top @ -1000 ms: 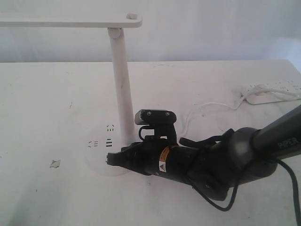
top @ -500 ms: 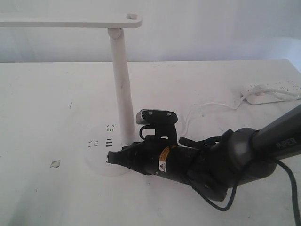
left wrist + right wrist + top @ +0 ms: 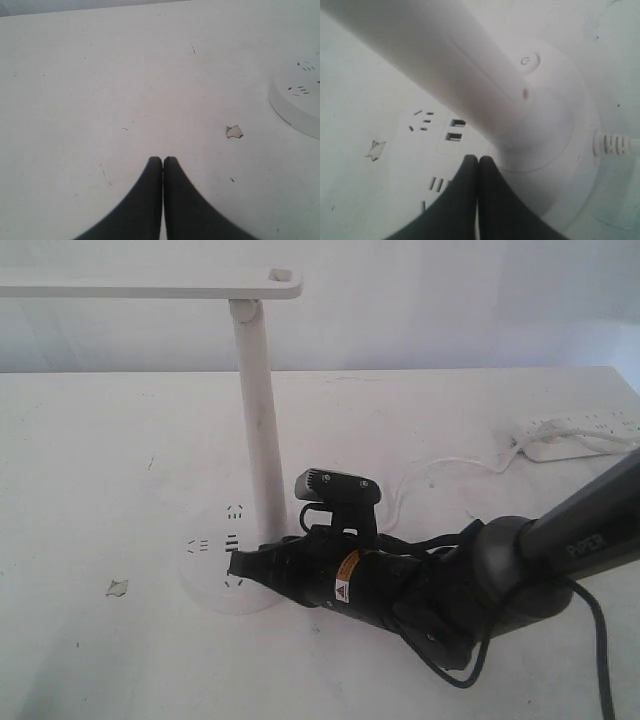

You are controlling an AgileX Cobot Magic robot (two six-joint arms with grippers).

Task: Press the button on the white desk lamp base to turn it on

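The white desk lamp base [image 3: 205,585] lies left of centre, its tall stem [image 3: 258,430] rising to a flat head. My right gripper [image 3: 236,564] is shut and empty, its tips over the near part of the disc beside the stem's foot. In the right wrist view the shut tips [image 3: 478,159] sit over the base [image 3: 560,150] near the USB ports [image 3: 455,129]. The button [image 3: 529,61] shows beyond the stem [image 3: 445,65], apart from the tips. My left gripper [image 3: 162,160] is shut over bare table, with the base's rim [image 3: 295,112] off to one side.
A long white power strip [image 3: 585,432] lies at the back right, and a white cable [image 3: 440,472] runs from it towards the lamp. The cable's plug [image 3: 612,145] enters the base. A small chip [image 3: 118,588] marks the table surface left of the lamp.
The right gripper's tips have barely moved over the base. The lamp has not moved and its look is unchanged.
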